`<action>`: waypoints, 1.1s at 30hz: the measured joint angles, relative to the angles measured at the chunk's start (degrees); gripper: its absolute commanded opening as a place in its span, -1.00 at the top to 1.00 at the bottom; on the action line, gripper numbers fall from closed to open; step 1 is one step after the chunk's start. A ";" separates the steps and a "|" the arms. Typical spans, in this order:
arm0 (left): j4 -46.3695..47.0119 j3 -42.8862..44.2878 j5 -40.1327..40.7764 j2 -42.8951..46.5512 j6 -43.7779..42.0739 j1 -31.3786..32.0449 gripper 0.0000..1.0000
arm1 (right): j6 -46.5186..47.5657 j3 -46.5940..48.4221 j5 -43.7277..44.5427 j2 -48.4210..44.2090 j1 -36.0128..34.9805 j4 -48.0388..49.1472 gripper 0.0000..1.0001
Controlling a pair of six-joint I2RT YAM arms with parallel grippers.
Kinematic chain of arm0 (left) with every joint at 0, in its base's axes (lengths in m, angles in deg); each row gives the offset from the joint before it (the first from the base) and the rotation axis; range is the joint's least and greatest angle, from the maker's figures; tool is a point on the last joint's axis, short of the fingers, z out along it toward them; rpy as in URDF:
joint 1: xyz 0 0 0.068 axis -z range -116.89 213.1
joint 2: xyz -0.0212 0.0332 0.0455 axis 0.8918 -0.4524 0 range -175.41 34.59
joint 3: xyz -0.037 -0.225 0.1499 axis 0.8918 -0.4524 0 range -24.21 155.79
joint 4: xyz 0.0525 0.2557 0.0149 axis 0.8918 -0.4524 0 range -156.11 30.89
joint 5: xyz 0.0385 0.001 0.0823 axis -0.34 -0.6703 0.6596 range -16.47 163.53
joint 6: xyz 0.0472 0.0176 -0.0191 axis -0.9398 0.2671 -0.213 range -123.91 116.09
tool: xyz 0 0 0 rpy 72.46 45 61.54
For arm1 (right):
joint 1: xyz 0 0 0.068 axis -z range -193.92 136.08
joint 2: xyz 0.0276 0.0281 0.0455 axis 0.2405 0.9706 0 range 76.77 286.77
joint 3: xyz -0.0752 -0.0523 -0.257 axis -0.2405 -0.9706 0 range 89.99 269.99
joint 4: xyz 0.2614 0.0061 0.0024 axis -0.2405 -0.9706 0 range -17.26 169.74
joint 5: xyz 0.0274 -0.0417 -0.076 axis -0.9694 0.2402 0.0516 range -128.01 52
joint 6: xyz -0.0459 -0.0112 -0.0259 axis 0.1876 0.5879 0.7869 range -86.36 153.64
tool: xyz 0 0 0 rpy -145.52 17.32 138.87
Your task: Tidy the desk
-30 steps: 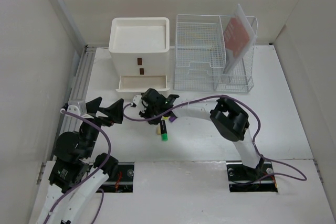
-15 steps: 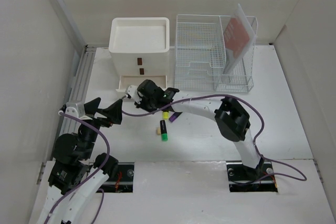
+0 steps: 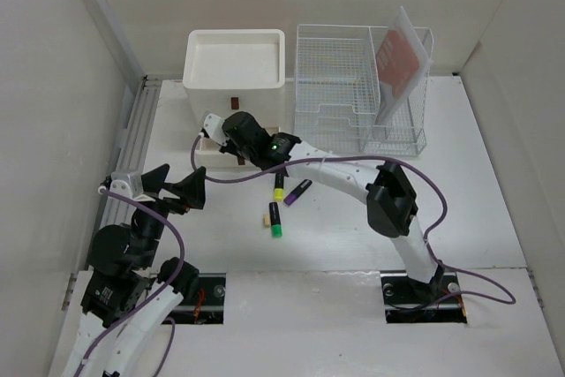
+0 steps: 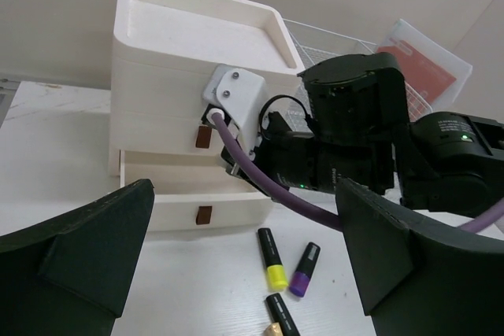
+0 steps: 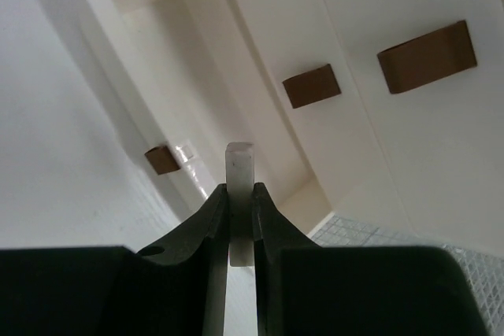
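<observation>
Black markers (image 3: pixel 275 221), three, on desk (image 3: pixel 477 209)

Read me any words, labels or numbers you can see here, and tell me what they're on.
None can be read.
On the red folder in the wire rack: print too blurred.
On the markers on the desk: labels too small.
On the drawer box: no text.

We find a block (image 5: pixel 239 164) between the right fingers (image 5: pixel 206 222), the drawer box (image 3: pixel 235 59) just ahead, markers (image 3: pixel 279 185) behind on the bench (image 3: pixel 477 192).
</observation>
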State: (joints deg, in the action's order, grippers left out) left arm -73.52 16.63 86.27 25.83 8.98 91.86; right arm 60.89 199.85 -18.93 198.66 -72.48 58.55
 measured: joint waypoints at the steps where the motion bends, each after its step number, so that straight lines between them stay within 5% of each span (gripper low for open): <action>1: 0.00 0.00 -0.02 0.00 0.00 0.00 -1.00 | 0.24 1.14 0.72 0.94 0.13 0.00 0.96; 5: 0.00 0.00 -0.02 0.00 0.00 0.00 -1.00 | 1.29 5.33 3.19 5.01 0.85 0.11 0.79; 9: 0.00 0.00 -0.02 0.00 0.00 0.00 -1.00 | 1.97 8.11 4.57 8.55 2.47 -0.37 0.43; 11: 0.00 0.00 -0.02 0.00 0.00 0.00 -1.00 | 2.16 8.96 4.87 9.70 3.17 -0.79 0.04; 13: 0.00 0.00 -0.02 0.00 0.00 0.00 -1.00 | 2.54 9.22 5.33 10.23 3.93 -1.18 -0.05; 23: 0.00 0.00 -0.02 0.00 0.00 0.00 -1.00 | 1.51 5.38 0.22 5.90 4.81 -2.56 -0.08; 27: 0.00 0.00 -0.04 0.00 0.00 0.00 -1.00 | 2.19 0.98 -11.67 -0.79 4.87 -5.01 -0.02; 33: 0.00 0.00 -0.02 0.00 0.00 0.00 -1.00 | 17.57 -4.90 -37.03 -9.51 4.85 -16.22 0.01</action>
State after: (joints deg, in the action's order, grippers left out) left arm -73.52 16.63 86.24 25.83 8.98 91.86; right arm 78.46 194.95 -55.96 189.15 -67.63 42.34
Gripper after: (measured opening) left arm 0.997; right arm 0.496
